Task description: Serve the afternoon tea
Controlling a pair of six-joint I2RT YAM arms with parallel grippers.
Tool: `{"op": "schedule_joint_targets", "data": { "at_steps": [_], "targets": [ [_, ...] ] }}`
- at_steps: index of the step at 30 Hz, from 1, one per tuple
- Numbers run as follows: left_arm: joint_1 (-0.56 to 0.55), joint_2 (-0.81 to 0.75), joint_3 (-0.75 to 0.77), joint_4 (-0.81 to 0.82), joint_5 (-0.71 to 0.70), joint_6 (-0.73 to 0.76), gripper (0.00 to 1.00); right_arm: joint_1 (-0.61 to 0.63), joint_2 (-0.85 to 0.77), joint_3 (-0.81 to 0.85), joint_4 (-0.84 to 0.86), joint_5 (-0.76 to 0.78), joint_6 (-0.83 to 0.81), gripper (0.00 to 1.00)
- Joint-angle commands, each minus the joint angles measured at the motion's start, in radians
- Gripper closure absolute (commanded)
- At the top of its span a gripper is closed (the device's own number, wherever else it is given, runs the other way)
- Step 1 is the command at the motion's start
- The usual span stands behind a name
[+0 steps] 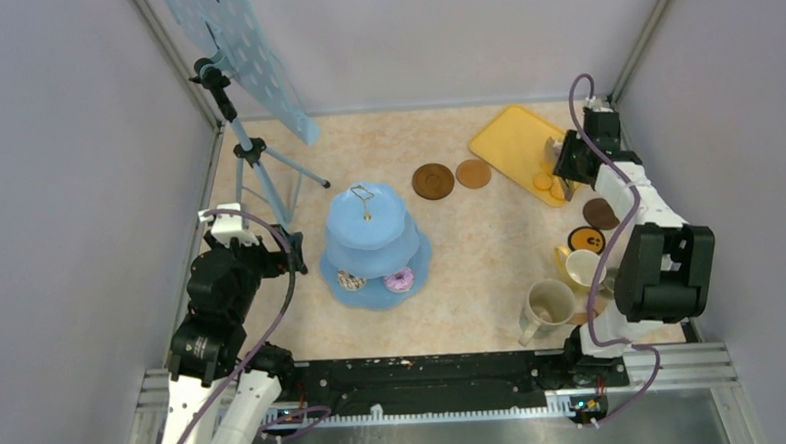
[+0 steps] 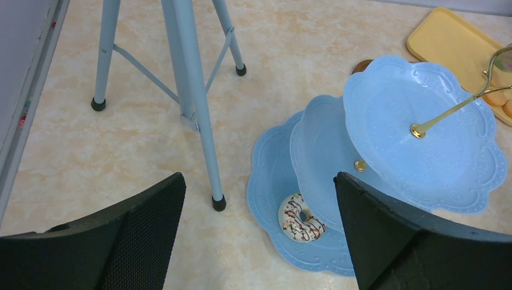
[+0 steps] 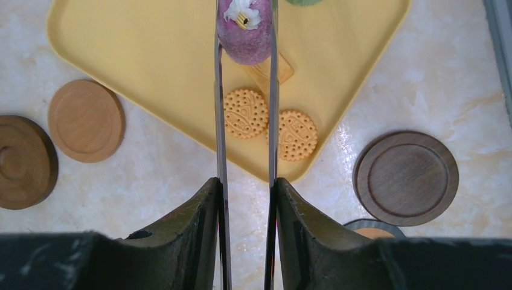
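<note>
Over at the far right corner, the right jaws are pressed in on the two arms of the metal tongs [image 3: 218, 90]. The tong tips pinch a purple cupcake [image 3: 244, 42] with a white flower on top, and it sits over the flat yellow tray [image 3: 139, 48]. I can't tell whether it is resting on the tray or lifted off it. Two orange biscuits [image 3: 246, 113] [image 3: 292, 134] lie side by side on the tray, near its closest corner.

Two brown coasters [image 1: 433, 180] [image 1: 473, 173] sit bare on the worktop [image 1: 471, 269] just left of the tray. A darker coaster [image 3: 406, 178] lies off the tray's corner on the other side.

Close to the right arm's base stand the big beige mug [image 1: 550, 305] and, just behind it, the yellow mug [image 1: 581, 267].

In the middle is a blue three-tier stand [image 1: 375, 238]. Its bottom tier holds a white sprinkled donut [image 2: 300, 217] and a pink one [image 1: 400, 279], while the two upper tiers are bare.

The left jaws hang well apart with nothing between them, just left of the stand and beside the feet of a blue tripod [image 2: 193, 90].
</note>
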Motion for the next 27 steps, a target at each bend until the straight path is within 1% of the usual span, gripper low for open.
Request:
{"op": "schedule_joint_targets", "data": {
  "at_steps": [1, 4, 6, 9, 12, 15, 19, 21, 23, 25, 27],
  "targets": [
    [0.005, 0.018, 0.011, 0.033, 0.004, 0.004, 0.01, 0.016, -0.122, 0.07, -0.004, -0.016, 0.005, 0.73],
    [0.013, 0.024, 0.015, 0.026, -0.007, -0.004, 0.01, 0.063, -0.207, 0.006, -0.008, -0.119, 0.042, 0.73],
    [0.021, 0.029, 0.017, 0.023, -0.009, -0.004, 0.01, 0.132, -0.274, -0.057, -0.03, -0.185, 0.058, 0.73],
    [0.035, 0.035, 0.025, 0.012, -0.019, -0.013, 0.01, 0.262, -0.386, -0.13, -0.095, -0.214, 0.056, 0.73],
    [0.052, 0.039, 0.028, 0.008, -0.019, -0.015, 0.01, 0.429, -0.493, -0.189, -0.187, -0.222, 0.067, 0.73],
    [0.074, 0.046, 0.03, 0.004, -0.016, -0.015, 0.01, 0.573, -0.598, -0.223, -0.312, -0.184, 0.097, 0.73],
    [0.097, 0.056, 0.038, -0.004, -0.009, -0.017, 0.01, 0.708, -0.725, -0.242, -0.423, -0.154, 0.146, 0.73],
    [0.104, 0.061, 0.042, -0.007, -0.006, -0.016, 0.01, 0.743, -0.759, -0.227, -0.479, -0.172, 0.152, 0.73],
    [0.11, 0.068, 0.044, -0.008, 0.003, -0.014, 0.01, 0.769, -0.771, -0.208, -0.518, -0.242, 0.124, 0.73],
    [0.117, 0.073, 0.044, -0.008, 0.01, -0.013, 0.01, 0.822, -0.781, -0.198, -0.512, -0.319, 0.106, 0.73],
    [0.123, 0.077, 0.046, -0.008, 0.023, -0.008, 0.01, 0.888, -0.788, -0.202, -0.45, -0.34, 0.12, 0.72]
  ]
}}
